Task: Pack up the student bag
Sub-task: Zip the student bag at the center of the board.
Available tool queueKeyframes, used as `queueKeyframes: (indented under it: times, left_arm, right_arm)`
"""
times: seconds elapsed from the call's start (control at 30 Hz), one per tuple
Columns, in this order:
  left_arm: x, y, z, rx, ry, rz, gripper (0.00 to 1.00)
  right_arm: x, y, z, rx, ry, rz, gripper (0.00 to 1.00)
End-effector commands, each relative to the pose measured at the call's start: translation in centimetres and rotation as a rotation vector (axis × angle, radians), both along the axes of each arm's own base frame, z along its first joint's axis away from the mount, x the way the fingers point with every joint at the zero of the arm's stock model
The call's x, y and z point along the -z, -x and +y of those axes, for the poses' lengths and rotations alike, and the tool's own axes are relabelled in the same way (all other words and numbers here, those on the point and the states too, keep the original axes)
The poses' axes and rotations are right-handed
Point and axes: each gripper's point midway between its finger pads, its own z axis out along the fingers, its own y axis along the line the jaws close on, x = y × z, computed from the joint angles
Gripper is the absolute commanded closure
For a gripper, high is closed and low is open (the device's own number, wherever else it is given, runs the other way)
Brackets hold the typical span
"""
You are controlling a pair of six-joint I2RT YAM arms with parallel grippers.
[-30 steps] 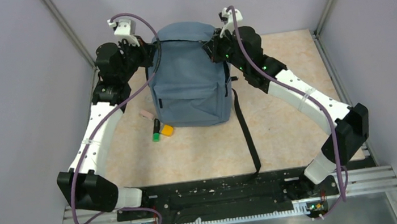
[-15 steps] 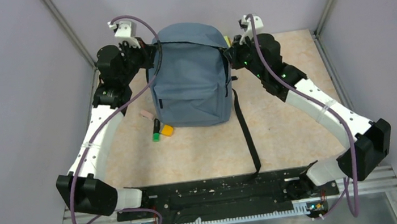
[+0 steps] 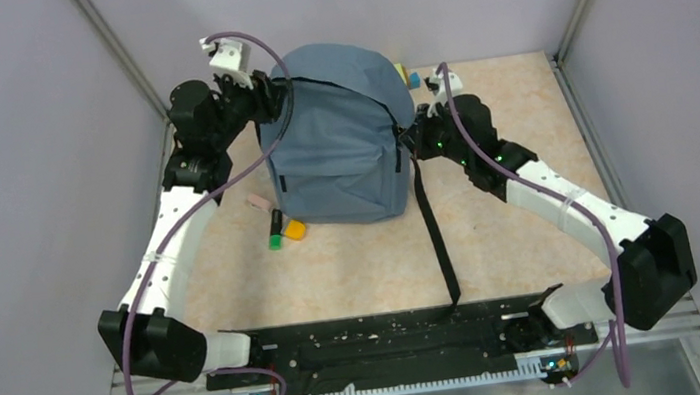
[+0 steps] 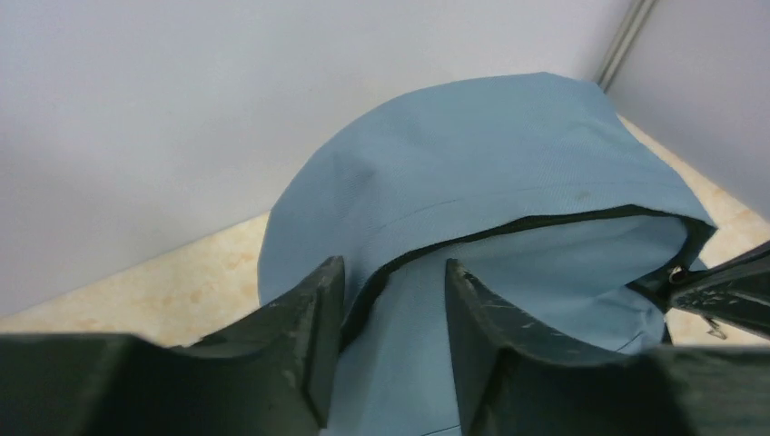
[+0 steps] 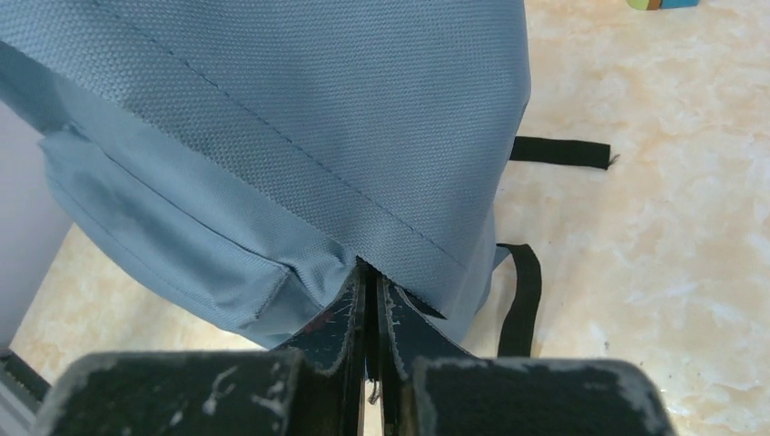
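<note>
- The arm bases are bolted to a black rail (image 3: 384, 339) along the bottom of the top view, at the near edge of the worktop (image 3: 355, 272).
- A black strap (image 3: 435, 237) is laid almost straight down the frame, from the bag's lower right corner to the rail.
- A green marker (image 3: 274, 230) and an orange piece (image 3: 296, 229) are seen side by side at the bag's lower left corner. A pink eraser (image 3: 257, 201) lies just up and left of them, beside the bag.
- The bag (image 3: 335, 149) is found in the upper middle of the top view, with its front pocket turned to the camera and its domed top toward the far wall.
- The right gripper (image 3: 406, 140) is pressed against the bag's right edge. In the right wrist view its fingers are clenched together on the bag, with the zip pull pinched between the tips.
- The left gripper (image 3: 262, 89) is held at the bag's upper left corner. In the left wrist view its fingers (image 4: 313, 336) are parted and nothing is clamped; the gaping black zip (image 4: 508, 227) runs down between them. Whether they touch the fabric cannot be told.
- A yellow piece (image 3: 400, 72) and a blue piece (image 3: 413, 80) lie behind the bag's upper right, near the far wall.
</note>
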Motion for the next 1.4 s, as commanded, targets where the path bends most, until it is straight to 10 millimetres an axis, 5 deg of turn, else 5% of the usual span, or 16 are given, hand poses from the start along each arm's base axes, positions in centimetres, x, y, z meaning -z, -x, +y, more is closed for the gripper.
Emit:
queueKeyframes:
  times: [0.0, 0.07, 0.27, 0.37, 0.73, 0.8, 0.9, 0.97, 1.0, 1.17, 1.37]
  left_arm:
    - [-7.6, 3.1, -2.4, 0.096, -0.178, -0.334, 0.26]
    - [-7.1, 3.4, -4.1, 0.085, -0.365, -0.401, 0.14]
    - [-4.2, 4.1, -12.3, 0.222, -0.684, -0.510, 0.10]
    - [-2.0, 2.9, -14.5, 0.230, -0.831, -0.502, 0.09]
    - [2.5, 1.2, -16.0, 0.274, -1.022, -0.407, 0.13]
    - [2.8, 0.6, -15.8, 0.246, -1.047, -0.407, 0.25]
    - [2.6, -0.3, -15.6, 0.179, -1.072, -0.415, 0.60]
    - [1.9, -0.7, -15.5, 0.130, -1.067, -0.432, 0.93]
    - [1.6, -0.9, -15.4, 0.103, -1.057, -0.444, 1.00]
    - [-1.8, -1.0, -14.9, -0.028, -0.934, -0.532, 1.00]
    - [-6.0, -1.2, -13.7, -0.176, -0.776, -0.574, 1.00]
  right_arm:
    - [-2.3, 1.3, -0.4, -0.026, -0.055, -0.023, 1.00]
    - [-3.0, 1.5, -0.4, -0.030, -0.063, -0.037, 1.00]
    - [-3.9, 1.7, -0.3, -0.043, -0.075, -0.051, 1.00]
    - [-4.0, 1.8, -0.2, -0.049, -0.078, -0.049, 1.00]
    - [-5.1, 2.1, -0.6, -0.051, -0.066, -0.074, 1.00]
    - [-5.1, 2.2, -0.5, -0.056, -0.069, -0.075, 1.00]
    - [-5.1, 2.4, -0.7, -0.054, -0.069, -0.076, 1.00]
    - [-4.9, 2.4, -0.9, -0.043, -0.067, -0.075, 1.00]
    - [-5.0, 2.5, -1.0, -0.037, -0.070, -0.076, 1.00]
    - [-3.8, 2.6, -1.5, 0.007, -0.095, -0.053, 1.00]
    - [3.4, 4.7, -0.7, -0.022, -0.144, 0.114, 1.00]
